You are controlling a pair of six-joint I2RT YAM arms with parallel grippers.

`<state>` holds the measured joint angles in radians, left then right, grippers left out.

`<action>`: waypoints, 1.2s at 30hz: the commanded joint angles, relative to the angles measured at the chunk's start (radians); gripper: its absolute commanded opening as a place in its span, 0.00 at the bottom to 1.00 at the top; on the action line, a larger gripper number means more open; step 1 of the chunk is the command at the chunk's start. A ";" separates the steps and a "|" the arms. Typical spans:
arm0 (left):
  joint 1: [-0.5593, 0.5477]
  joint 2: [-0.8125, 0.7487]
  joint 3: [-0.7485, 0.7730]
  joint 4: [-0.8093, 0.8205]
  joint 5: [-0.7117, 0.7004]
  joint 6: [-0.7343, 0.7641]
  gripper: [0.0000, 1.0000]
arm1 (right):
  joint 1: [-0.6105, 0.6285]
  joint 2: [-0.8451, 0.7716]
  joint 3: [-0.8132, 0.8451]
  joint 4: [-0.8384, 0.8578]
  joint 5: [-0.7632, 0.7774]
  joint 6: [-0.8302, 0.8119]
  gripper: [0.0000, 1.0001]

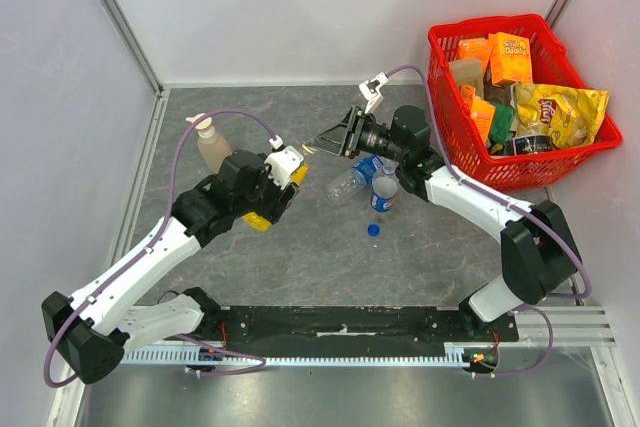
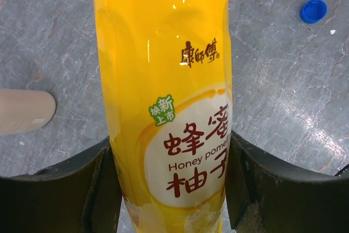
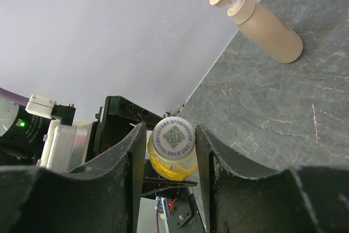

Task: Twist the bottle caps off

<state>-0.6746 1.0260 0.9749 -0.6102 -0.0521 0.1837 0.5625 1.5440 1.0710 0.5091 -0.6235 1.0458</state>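
Your left claw (image 2: 172,181) clasps the juice bottle (image 2: 163,69), its label (image 2: 191,162) reading "Honey pome" beneath Chinese characters. Your right claw (image 1: 312,147) straddles its white cap (image 3: 185,147), printed with a QR code (image 3: 173,133); contact cannot be told. A blue cap (image 1: 373,229) lies loose on the surface (image 1: 300,267).

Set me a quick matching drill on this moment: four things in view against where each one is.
Things:
1. juice bottle
2. white cap
3. blue cap
4. pump bottle

Places:
a. lying loose on the table, off any bottle
b. between the jaws of the right tool
c. clamped in the left tool
d. standing alone near the left wall

Pairs: 1-c, 2-b, 3-a, 4-d
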 commanded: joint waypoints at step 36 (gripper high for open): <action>-0.003 -0.047 0.057 -0.014 0.448 0.034 0.02 | 0.019 -0.094 -0.029 0.272 -0.223 -0.085 0.00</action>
<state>-0.6579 0.9741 0.9897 -0.6315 0.1246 0.1814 0.5591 1.5108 1.0321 0.6754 -0.7486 0.9920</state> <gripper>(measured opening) 0.680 0.389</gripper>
